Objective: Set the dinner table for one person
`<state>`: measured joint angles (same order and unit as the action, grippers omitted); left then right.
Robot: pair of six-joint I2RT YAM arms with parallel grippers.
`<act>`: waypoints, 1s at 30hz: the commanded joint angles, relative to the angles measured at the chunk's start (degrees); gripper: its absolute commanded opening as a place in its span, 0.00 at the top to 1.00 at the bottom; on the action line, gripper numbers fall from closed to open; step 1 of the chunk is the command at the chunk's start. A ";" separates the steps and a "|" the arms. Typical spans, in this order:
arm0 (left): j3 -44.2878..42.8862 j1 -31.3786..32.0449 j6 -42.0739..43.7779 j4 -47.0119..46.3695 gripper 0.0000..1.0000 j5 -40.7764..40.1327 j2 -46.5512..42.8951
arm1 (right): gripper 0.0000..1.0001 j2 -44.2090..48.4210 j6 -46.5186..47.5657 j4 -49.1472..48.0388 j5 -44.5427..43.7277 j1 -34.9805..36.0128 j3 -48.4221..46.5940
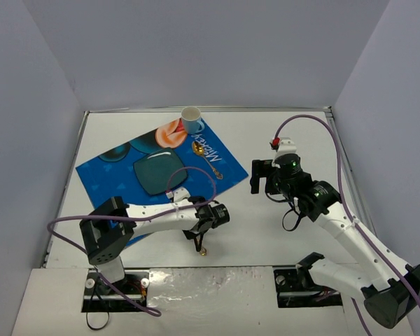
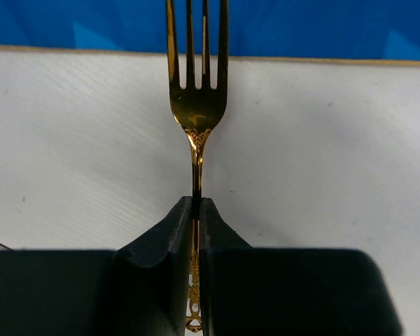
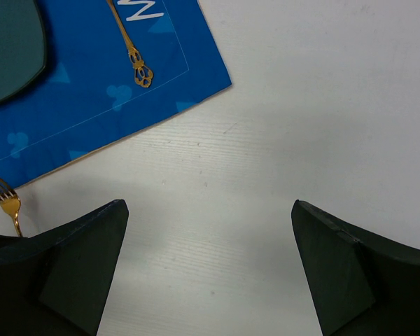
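My left gripper (image 1: 198,236) is shut on the handle of a gold fork (image 2: 196,105), low over the white dinner table (image 1: 287,133) near its front. The tines point at the near edge of the blue Mickey-print placemat (image 2: 322,28). The fork's handle end shows in the top view (image 1: 202,249), and its tines in the right wrist view (image 3: 9,204). A dark teal square plate (image 1: 158,172) lies on the placemat (image 1: 108,175). A gold spoon (image 1: 208,161) lies right of the plate. My right gripper (image 3: 208,204) is open and empty above bare table right of the placemat (image 3: 126,98).
A white and blue cup (image 1: 191,119) stands at the placemat's far corner. White walls enclose the table on the left, back and right. The right arm's purple cable (image 1: 315,122) loops over the right side of the table.
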<state>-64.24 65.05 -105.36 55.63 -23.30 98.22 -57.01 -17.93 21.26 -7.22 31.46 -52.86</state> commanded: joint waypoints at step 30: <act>4.91 -59.81 69.45 -19.32 1.00 10.86 -12.36 | 0.00 -0.47 1.41 -1.66 -1.12 -0.70 -1.63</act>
<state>-59.90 8.41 -43.40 43.63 -15.22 84.64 -56.89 -17.80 21.29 -7.10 31.09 -52.86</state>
